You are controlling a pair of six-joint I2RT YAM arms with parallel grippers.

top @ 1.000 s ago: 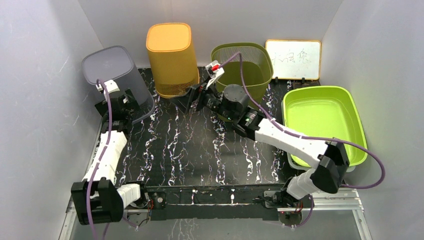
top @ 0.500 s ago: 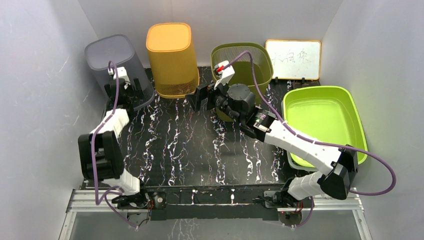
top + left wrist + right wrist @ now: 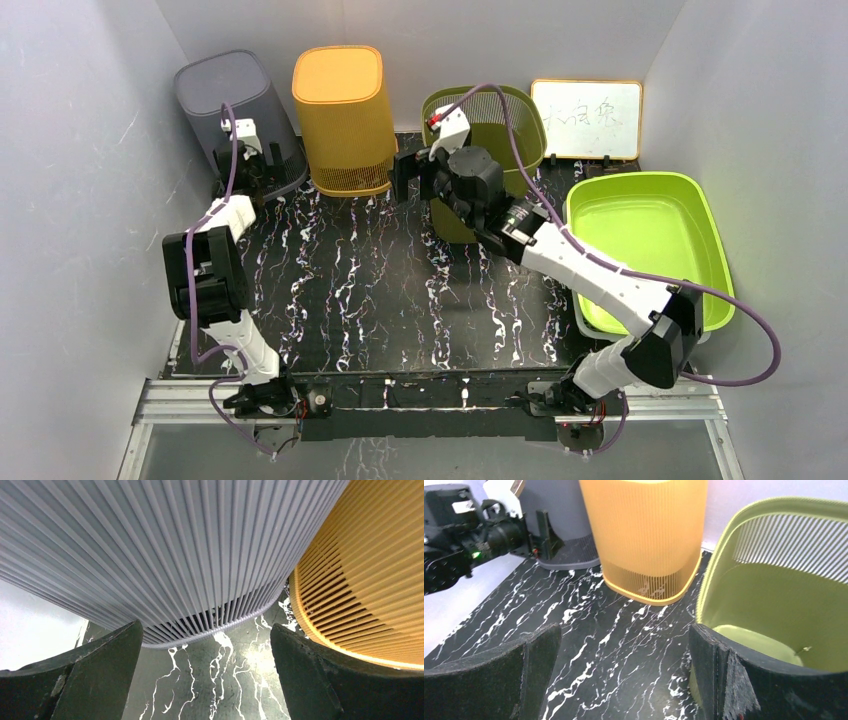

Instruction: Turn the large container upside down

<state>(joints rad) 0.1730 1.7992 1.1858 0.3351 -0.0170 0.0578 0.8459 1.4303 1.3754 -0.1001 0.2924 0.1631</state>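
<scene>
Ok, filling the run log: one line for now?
left gripper: open, facing grey bin | right gripper: open, beside green bin | grey bin: inverted | green bin: upright

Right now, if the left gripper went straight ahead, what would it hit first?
Most likely the grey bin, whose ribbed wall sits right ahead of the open left gripper.

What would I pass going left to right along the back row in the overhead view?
grey ribbed bin → orange ribbed bin → green mesh basket → whiteboard
</scene>
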